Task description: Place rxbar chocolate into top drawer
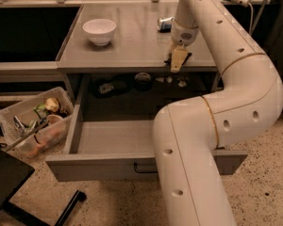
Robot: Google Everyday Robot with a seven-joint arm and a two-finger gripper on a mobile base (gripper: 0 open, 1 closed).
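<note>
The rxbar chocolate (187, 56) shows only as dark slivers on the desk's front edge, mostly hidden under my gripper. My gripper (178, 61) points down onto it from the long white arm. Below the desk, the top drawer (94, 166) stands pulled out, with a grey floor, bare in front. Its small dark handle (142, 169) peeks out beside my arm, which covers the drawer's right part.
A white bowl (99, 30) sits at the desk's back left and a blue-and-silver soda can (164, 23) lies behind my gripper. Small dark objects (107, 87) rest in the shaded back part of the drawer. A plastic bin (32, 121) of clutter stands on the floor at left.
</note>
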